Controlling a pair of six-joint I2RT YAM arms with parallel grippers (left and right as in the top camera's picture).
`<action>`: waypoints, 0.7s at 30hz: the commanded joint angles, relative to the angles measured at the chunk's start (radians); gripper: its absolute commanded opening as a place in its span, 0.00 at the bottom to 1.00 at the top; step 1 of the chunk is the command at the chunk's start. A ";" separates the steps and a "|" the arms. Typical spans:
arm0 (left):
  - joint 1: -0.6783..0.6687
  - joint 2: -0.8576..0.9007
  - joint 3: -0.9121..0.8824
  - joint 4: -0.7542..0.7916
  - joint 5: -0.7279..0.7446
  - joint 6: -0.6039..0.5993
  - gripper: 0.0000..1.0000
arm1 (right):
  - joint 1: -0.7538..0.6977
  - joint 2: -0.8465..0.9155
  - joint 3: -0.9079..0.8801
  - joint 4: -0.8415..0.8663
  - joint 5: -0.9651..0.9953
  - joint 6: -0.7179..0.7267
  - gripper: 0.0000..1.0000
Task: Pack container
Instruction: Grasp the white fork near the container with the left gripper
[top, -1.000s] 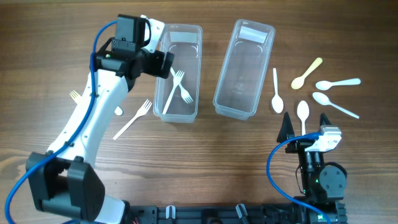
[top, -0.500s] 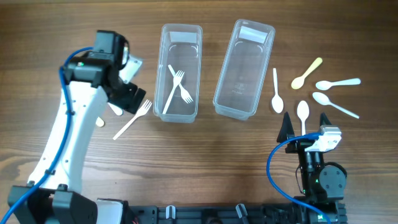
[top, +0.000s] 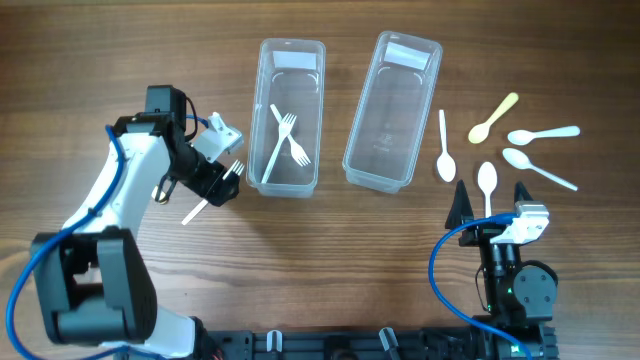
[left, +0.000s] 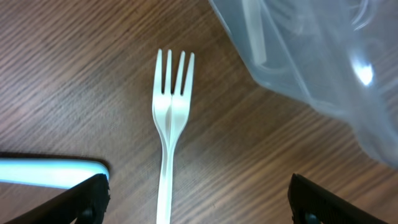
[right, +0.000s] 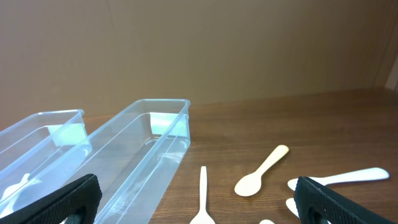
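left gripper is hanging low over a white fork, jaws spread wide, one finger on each side of the handle, gripping nothing. fork is lying flat on the table, tines pointing toward the left container, close to its near corner but apart from it in the wrist view. two forks are lying crossed inside that container. right container is sitting beside it, slightly angled.

right gripper is sitting near the table's front edge, jaws wide, holding nothing. near spoon is lying just ahead of its fingertips. slim spoon is lying just right of the right container. yellow spoon and two white spoons are lying farther right, all apart from each other.
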 joint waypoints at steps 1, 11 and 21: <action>0.003 0.084 -0.005 0.026 0.026 0.055 0.89 | -0.003 -0.005 -0.001 0.006 -0.016 -0.004 1.00; 0.003 0.228 -0.006 0.035 -0.093 0.050 0.53 | -0.003 -0.005 -0.001 0.006 -0.016 -0.003 1.00; 0.002 0.228 -0.006 0.048 -0.098 -0.090 0.33 | -0.003 -0.005 -0.001 0.006 -0.016 -0.003 1.00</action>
